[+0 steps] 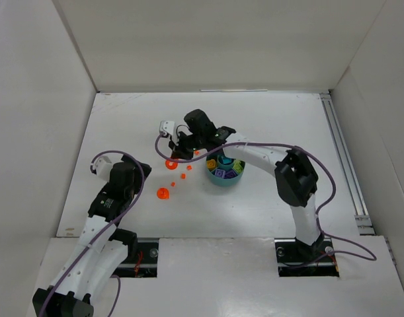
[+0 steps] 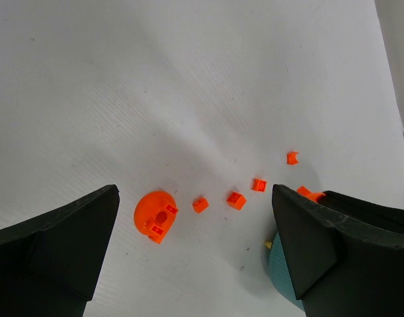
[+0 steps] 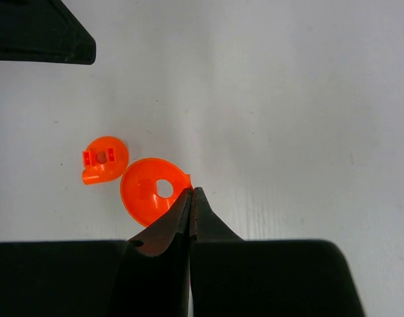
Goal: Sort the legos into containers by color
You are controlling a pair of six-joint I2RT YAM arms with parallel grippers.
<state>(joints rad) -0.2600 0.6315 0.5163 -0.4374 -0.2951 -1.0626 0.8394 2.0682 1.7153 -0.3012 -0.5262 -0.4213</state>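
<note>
While the left fingers (image 2: pixel 63 251) stand wide, the right fingers (image 3: pixel 221 257) pinch an orange disc (image 3: pixel 145 195).
Grip point: disc rim.

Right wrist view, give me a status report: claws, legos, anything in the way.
Right claw shut on orange disc, at its rim. Left claw open, empty. Orange round piece right beside disc; small orange bricks loose on table.

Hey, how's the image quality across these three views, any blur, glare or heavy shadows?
Top external: even light, soft shadows, legos tiny. Left wrist: table sharp, left tool dark, little detail. Right wrist: orange disc crisp, no glare; right tool nearly black.
</note>
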